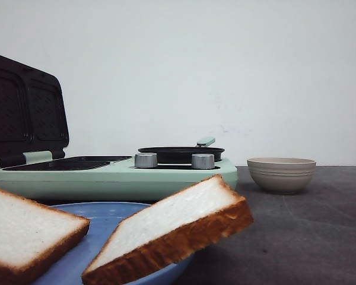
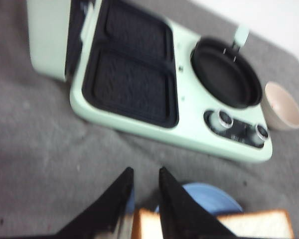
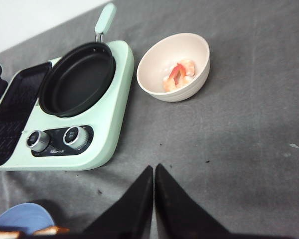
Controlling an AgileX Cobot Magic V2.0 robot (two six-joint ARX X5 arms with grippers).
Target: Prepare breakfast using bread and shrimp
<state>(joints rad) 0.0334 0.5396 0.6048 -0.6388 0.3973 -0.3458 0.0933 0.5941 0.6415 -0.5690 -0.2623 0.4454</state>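
Bread (image 1: pixel 172 228) lying untouched on blue plate (image 1: pixel 107 215), shrimp (image 3: pixel 179 74) sitting in bowl (image 3: pixel 154 62); left gripper (image 2: pixel 145 185) hovering slightly spread, right gripper (image 3: pixel 154 179) pressed together, opening step seemingly pending: gripping a slice for the sandwich maker (image 1: pixel 115 175).

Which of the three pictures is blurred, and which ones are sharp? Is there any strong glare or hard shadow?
Left wrist view: motion-blurred; the mint-green breakfast maker and its round silver knobs look smeared. Right wrist view: sharp; the pinkish-orange shrimp in the beige ribbed bowl show clearly. Front view: fairly sharp, slightly soft on the near white bread slices. Lighting is even everywhere; no glare, only soft shadows.
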